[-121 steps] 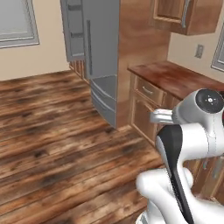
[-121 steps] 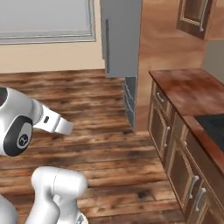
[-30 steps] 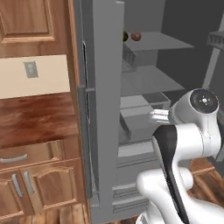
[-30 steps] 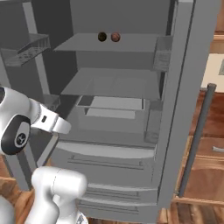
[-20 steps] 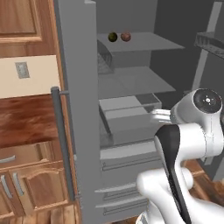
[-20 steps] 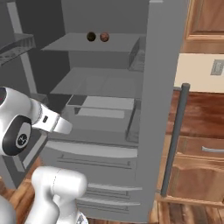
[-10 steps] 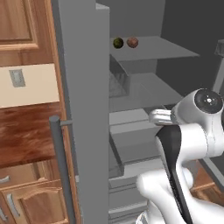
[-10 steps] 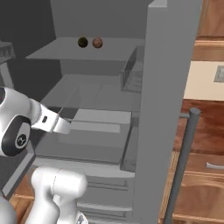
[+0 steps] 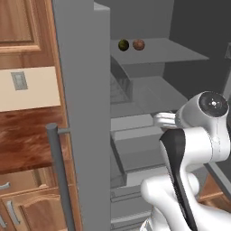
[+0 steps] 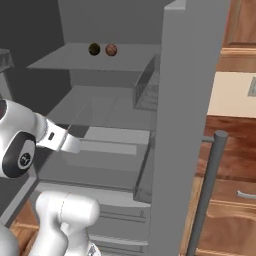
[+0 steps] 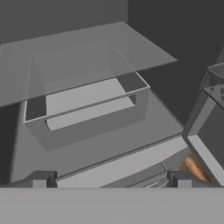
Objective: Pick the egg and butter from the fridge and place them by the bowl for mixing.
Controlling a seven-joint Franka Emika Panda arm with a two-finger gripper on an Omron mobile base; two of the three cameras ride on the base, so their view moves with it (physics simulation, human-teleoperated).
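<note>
The grey fridge (image 9: 81, 90) stands open, its door (image 10: 190, 100) edge-on with the bar handle (image 9: 58, 176) near me. On the upper shelf the reddish-brown egg (image 9: 138, 44) (image 10: 111, 49) lies beside a dark olive ball (image 9: 123, 44) (image 10: 94, 49). My gripper (image 10: 75, 145) hangs in front of the middle shelves, well below the egg. In the hand view the gripper (image 11: 110, 180) is open, fingertips (image 11: 41, 179) wide apart with nothing between them, facing a grey drawer (image 11: 87, 109) under a glass shelf. Butter and bowl are out of view.
Wooden cabinets and a dark wood counter (image 9: 27, 135) sit beyond the door, with a wall switch (image 9: 18, 80) above. A bin (image 10: 147, 85) hangs on the door's inner side. Lower drawers (image 10: 115, 220) fill the fridge bottom. The other door's edge (image 10: 5, 60) stands at the far side.
The whole picture has shifted: the base moved closer and sideways, so the fridge door looms larger. The arm holds the same pose; egg and ball lie as before.
</note>
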